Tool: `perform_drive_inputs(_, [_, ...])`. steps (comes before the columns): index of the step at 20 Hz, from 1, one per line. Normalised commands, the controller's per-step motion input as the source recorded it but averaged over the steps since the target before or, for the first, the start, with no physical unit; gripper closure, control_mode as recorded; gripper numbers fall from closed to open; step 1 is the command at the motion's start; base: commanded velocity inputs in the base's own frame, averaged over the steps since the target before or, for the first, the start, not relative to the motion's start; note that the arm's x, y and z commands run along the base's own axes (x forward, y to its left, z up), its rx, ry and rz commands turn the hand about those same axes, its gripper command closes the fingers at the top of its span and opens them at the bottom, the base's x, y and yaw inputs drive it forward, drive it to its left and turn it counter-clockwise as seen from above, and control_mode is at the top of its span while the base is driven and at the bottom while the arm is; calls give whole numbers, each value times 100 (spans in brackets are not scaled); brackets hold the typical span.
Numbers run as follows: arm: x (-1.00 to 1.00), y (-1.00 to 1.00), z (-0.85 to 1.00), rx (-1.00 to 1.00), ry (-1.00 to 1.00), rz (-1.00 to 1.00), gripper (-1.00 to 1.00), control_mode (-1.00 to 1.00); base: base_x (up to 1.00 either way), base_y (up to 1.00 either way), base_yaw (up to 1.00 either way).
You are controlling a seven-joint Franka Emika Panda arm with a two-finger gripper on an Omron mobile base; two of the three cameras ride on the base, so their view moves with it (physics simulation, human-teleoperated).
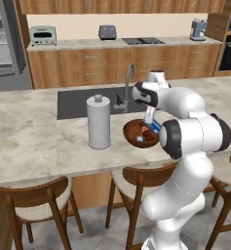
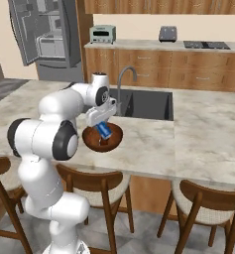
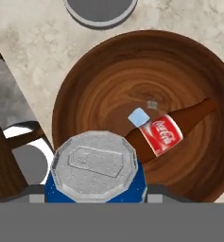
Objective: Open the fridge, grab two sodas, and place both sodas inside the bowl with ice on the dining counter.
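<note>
My gripper (image 3: 95, 193) is shut on the blue soda can (image 3: 95, 170), whose silver top faces the hand camera. It hangs just above the near rim of the reddish-brown wooden bowl (image 3: 90, 94). The dark brown soda bottle (image 3: 168, 132) with a red label lies on its side inside the bowl, next to a pale ice cube (image 3: 139, 116). From the base, the gripper (image 1: 150, 118) (image 2: 103, 121) holds the can (image 1: 154, 126) (image 2: 105, 132) tilted over the bowl (image 1: 130, 131) (image 2: 116, 135) on the dining counter (image 1: 29, 132) (image 2: 203, 134). The fridge (image 2: 47, 34) (image 1: 2, 39) stands far behind with a door open.
A grey paper towel roll (image 1: 98, 122) (image 3: 100, 9) stands just left of the bowl. The dark sink (image 1: 83, 100) (image 2: 146, 104) and grey tap (image 1: 129, 80) (image 2: 124, 79) lie behind it. Wooden chairs (image 1: 36, 200) (image 2: 208, 203) line the counter's near edge.
</note>
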Motion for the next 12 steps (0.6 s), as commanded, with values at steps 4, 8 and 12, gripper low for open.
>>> perform_drive_inputs(4, [2,0,-21,-5,0,26,100,-100,0,0,0])
perform_drive_inputs(8, [-2,4,-17,-6,0,21,100,-100,0,0,0])
perform_drive_inputs(12, [-16,17,-13,-6,0,13,100,-100,0,0,0])
